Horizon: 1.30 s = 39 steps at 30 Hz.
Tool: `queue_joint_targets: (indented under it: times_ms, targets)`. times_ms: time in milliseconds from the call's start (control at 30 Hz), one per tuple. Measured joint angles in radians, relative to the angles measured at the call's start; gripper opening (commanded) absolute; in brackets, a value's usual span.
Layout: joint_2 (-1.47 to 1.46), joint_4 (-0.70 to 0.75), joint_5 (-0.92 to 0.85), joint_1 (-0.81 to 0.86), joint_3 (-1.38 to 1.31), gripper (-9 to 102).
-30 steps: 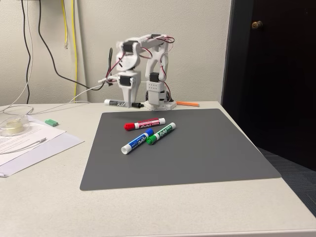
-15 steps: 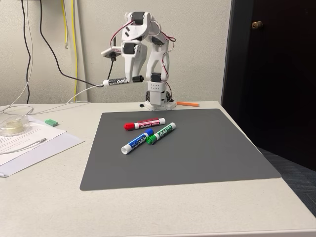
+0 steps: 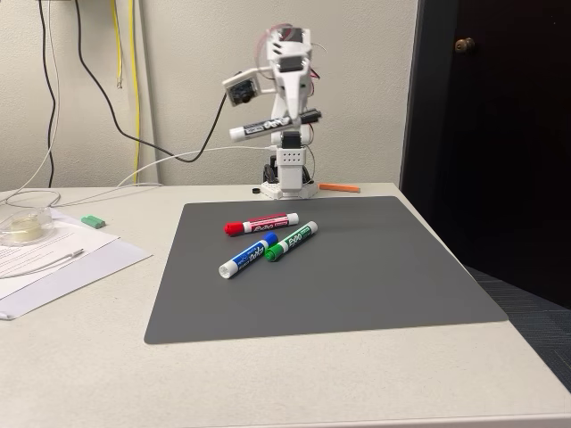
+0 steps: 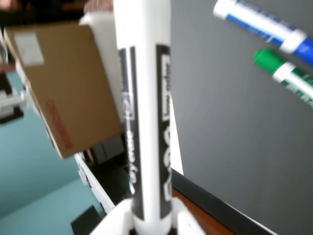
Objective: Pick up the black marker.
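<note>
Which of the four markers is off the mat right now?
The black marker, clamped in the gripper high above the base. The red marker, blue marker and green marker lie on the mat.

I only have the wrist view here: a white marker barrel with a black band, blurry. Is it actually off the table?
Observer: Yes. In the fixed view the black marker is held high above the table, clamped in the gripper.
Operator: Is it level?
Observer: Tilted; its black cap end sits higher, to the right in the fixed view.
Operator: I see blue and green markers. Anything else on the mat?
Observer: A red marker lies on the grey mat, behind the blue marker and green marker.
</note>
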Motion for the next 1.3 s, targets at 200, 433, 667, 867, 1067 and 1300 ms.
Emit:
queue_joint_targets:
  times_ms: [200,433,667,867,1067,1300]
  targets:
    - [0.11,-0.14,-0.035,-0.009,0.192,0]
    - [0.215,-0.227,-0.044,-0.009,0.347,0]
    - [0.221,-0.227,-0.044,-0.009,0.354,0]
    - [0.221,-0.227,-0.044,-0.009,0.354,0]
    - [0.221,-0.225,-0.044,-0.009,0.354,0]
    - [0.221,-0.216,-0.044,0.003,0.354,0]
